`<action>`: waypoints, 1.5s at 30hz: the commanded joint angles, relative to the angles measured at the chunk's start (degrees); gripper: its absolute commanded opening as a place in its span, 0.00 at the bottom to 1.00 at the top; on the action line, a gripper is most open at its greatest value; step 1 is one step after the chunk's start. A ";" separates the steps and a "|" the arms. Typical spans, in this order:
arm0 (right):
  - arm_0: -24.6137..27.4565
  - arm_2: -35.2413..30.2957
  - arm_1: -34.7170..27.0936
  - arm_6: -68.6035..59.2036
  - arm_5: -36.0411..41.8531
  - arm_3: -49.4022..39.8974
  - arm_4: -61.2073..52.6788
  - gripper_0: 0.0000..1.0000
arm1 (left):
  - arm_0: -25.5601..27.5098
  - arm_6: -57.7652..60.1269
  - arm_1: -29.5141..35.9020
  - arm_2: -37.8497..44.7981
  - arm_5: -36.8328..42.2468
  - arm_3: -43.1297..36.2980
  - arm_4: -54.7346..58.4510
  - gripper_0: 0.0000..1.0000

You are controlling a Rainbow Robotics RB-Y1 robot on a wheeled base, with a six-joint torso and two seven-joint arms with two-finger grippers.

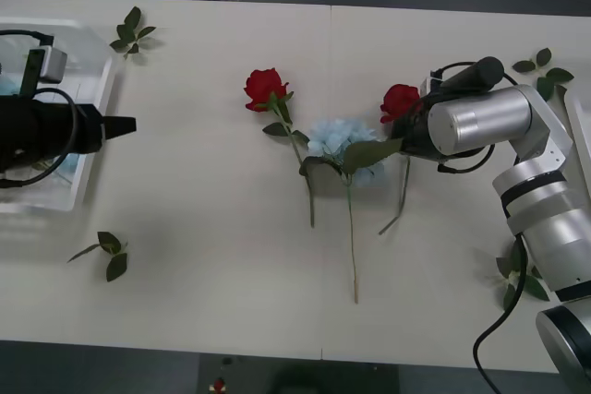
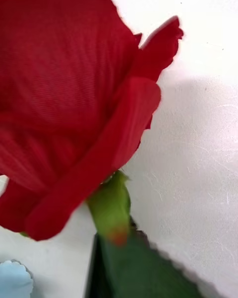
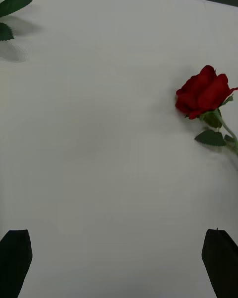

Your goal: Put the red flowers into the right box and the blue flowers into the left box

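Red flowers lie on the white table (image 1: 203, 256): two roses are in sight, with one blue flower (image 1: 340, 138) between them. The right arm reaches in from the robot's right, its silver wrist lying roughly level over the table and pointing toward the middle; the right gripper (image 1: 413, 122) sits at the right-hand rose (image 1: 400, 101), whose bloom fills the space just ahead of its wrist camera (image 2: 69, 104). Whether its fingers are apart or closed on the flower cannot be told. That rose has its bloom toward the far edge and its thin stem running back toward the robot, slightly slanted.

The left arm is held level above the left box (image 1: 88, 163), pointing inward across the table. The left gripper (image 1: 118, 125) has its black fingertips (image 3: 15, 258) spread wide apart, with nothing between them, bare table below. Well ahead of it lies the other rose (image 1: 265, 88), bloom at the far end, stem angled toward the robot and the blue flower; the left wrist view shows this bloom (image 3: 203, 93) off to one side.

The blue flower's pale head rests near the right gripper, its long stem running straight back toward the robot's edge, a broad leaf across it. Four loose leaf sprigs (image 1: 108, 254) are scattered near the table's corners. A thin rim of the right box (image 1: 582, 126) shows beyond the right arm.
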 commanded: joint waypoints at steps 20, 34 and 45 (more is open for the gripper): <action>9.29 -22.94 -16.31 2.21 29.77 -32.74 -10.82 0.00 | -21.62 18.17 -19.12 -20.79 -0.23 19.18 -15.49 1.00; 11.93 -48.52 -21.41 28.58 35.13 -24.21 -10.91 0.00 | -33.13 24.23 -24.57 -29.84 -8.93 36.67 -14.35 1.00; 11.84 -51.51 -27.74 41.41 22.65 -6.19 -9.07 0.00 | -41.57 35.40 -24.48 -38.81 -9.46 44.05 -13.82 1.00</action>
